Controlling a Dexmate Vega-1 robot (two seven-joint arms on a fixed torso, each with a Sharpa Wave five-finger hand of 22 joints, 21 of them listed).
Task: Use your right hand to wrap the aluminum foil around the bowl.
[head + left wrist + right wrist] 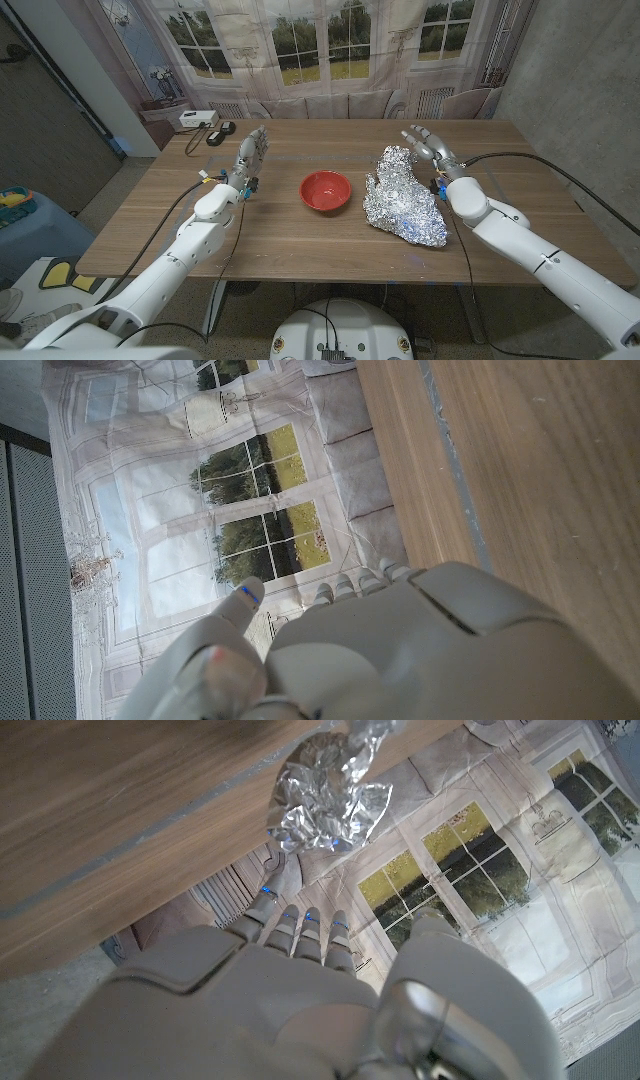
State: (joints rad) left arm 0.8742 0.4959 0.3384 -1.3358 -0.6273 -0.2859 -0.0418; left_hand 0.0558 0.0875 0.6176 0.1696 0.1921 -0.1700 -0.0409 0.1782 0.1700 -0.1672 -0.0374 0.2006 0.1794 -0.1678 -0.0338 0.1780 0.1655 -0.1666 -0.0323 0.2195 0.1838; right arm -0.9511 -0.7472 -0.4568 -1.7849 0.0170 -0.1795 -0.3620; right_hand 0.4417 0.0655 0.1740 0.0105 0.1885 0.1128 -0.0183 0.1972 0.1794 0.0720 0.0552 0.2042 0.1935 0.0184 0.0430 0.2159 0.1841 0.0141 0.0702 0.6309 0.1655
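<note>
Foil (404, 196) beside red bowl (326, 190); no writing legible.

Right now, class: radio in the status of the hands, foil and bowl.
Both hands open: left hand, right hand. Foil crumpled beside red bowl, apart, unwrapped. Nothing between them.

Wooden table (300, 235). On it: red bowl (326, 190) at centre, crumpled foil (403, 196) just beside, white box (196, 118) and black items (218, 133) at far left corner.
</note>
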